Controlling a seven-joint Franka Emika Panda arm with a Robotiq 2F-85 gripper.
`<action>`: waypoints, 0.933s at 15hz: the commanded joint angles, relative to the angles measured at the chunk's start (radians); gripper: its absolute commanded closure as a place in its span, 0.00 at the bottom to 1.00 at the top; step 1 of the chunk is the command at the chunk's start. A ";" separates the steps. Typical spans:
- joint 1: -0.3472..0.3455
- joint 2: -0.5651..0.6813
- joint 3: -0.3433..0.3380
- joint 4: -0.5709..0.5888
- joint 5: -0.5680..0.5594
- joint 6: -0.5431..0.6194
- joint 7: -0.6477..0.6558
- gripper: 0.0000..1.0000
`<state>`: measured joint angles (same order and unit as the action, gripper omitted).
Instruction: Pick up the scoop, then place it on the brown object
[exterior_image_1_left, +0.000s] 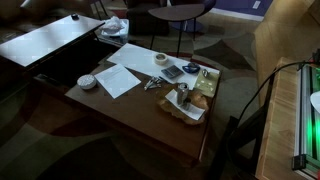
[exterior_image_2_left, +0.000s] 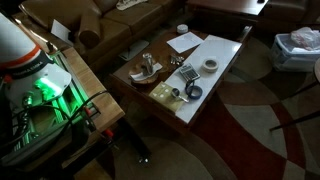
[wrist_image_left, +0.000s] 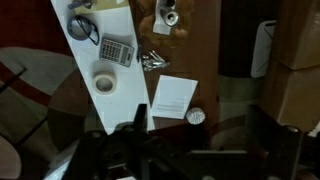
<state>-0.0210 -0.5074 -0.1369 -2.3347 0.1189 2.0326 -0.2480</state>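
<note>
The metal scoop (exterior_image_1_left: 183, 96) stands on a white paper in a shallow brown tray (exterior_image_1_left: 190, 114) near a corner of the dark wooden table. It also shows in an exterior view (exterior_image_2_left: 147, 68) and at the top edge of the wrist view (wrist_image_left: 168, 14). The brown object (exterior_image_1_left: 204, 95) is a flat tan piece lying right beside the tray and shows in both exterior views (exterior_image_2_left: 161, 93). My gripper (wrist_image_left: 205, 140) hangs high above the table, far from the scoop. Its dark fingers are spread wide with nothing between them. It does not show in the exterior views.
On the table lie a sheet of paper (wrist_image_left: 173, 95), a small round white thing (wrist_image_left: 196, 117), a bunch of keys (wrist_image_left: 152, 62), a calculator (wrist_image_left: 117, 48) and a tape roll (wrist_image_left: 105, 82) on a long white board (exterior_image_2_left: 215, 55). The robot base (exterior_image_2_left: 40, 85) glows green.
</note>
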 joint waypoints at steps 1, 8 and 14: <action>-0.080 0.058 -0.008 -0.074 -0.069 0.083 0.087 0.00; -0.084 0.074 -0.017 -0.067 -0.056 0.056 0.081 0.00; -0.128 0.263 -0.039 -0.065 -0.067 0.112 0.188 0.00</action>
<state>-0.1249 -0.4032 -0.1521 -2.4057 0.0516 2.0953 -0.0999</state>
